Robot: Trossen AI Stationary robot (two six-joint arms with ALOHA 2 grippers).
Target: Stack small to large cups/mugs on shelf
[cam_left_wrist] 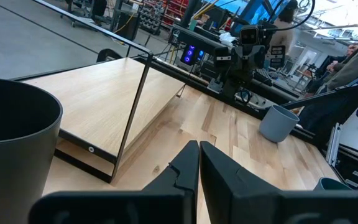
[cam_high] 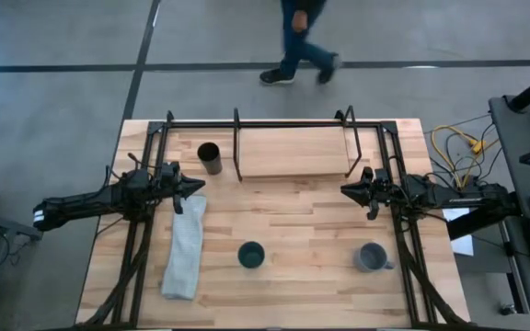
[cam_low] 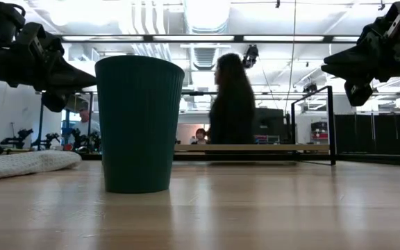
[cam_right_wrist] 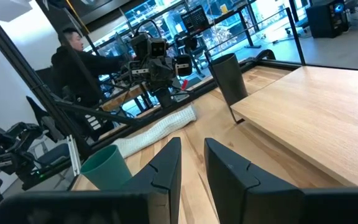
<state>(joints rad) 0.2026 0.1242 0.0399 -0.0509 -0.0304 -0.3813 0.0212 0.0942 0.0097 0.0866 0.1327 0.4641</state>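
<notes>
The shelf [cam_high: 294,152], a pale wooden board framed by thin black rods, is set at the far middle of the wooden table [cam_high: 302,221], and nothing is seen on its board. The black tumbler [cam_high: 210,158] is stood upright just beside the shelf's left end rods, on the table and not on the board. The dark teal cup [cam_high: 251,255] is placed upright near the front edge, about midway across, with bare wood all round it. The grey-blue mug [cam_high: 372,257] is found toward the front right, close to the right table-frame rail, well apart from the teal cup. A pale folded cloth [cam_high: 185,246] is laid lengthwise along the left side, between the tumbler and the front edge.

The left gripper [cam_high: 197,184] is held above the table at the left, just in front of the tumbler and over the cloth's far end; in its wrist view its fingers [cam_left_wrist: 185,168] are seen pressed together, holding nothing. The right gripper [cam_high: 346,190] is held at the right, just in front of the shelf's right end; its fingers [cam_right_wrist: 166,163] are parted by a narrow gap and are empty. A wide strip of bare table is left between the two grippers. A person [cam_high: 299,41] is seen on the floor beyond the far edge.
</notes>
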